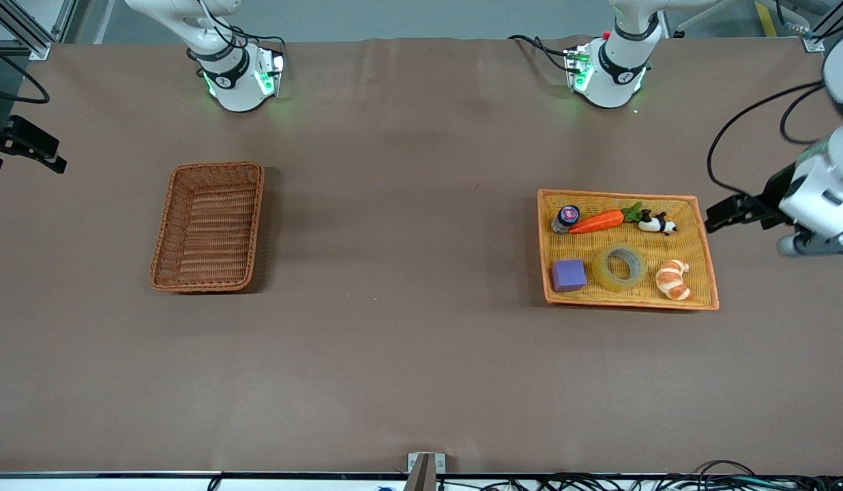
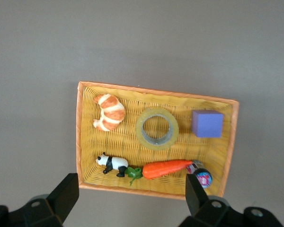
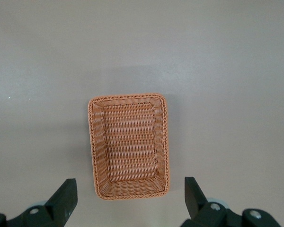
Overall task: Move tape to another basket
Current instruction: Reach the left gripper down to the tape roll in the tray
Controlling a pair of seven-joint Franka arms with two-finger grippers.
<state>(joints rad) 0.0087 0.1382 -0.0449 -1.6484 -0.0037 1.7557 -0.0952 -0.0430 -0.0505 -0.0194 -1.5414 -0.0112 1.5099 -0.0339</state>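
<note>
The tape, a translucent yellowish ring with a grey core, lies flat in the orange-rimmed yellow basket between a purple cube and a croissant. It also shows in the left wrist view. The dark reddish-brown wicker basket stands empty toward the right arm's end, and shows in the right wrist view. My left gripper hangs high and open beside the yellow basket, empty. My right gripper hangs high and open at the right arm's end of the table, empty, with the wicker basket below it.
The yellow basket also holds a purple cube, a croissant, a toy carrot, a panda figure and a small round jar. The brown table is bare between the two baskets.
</note>
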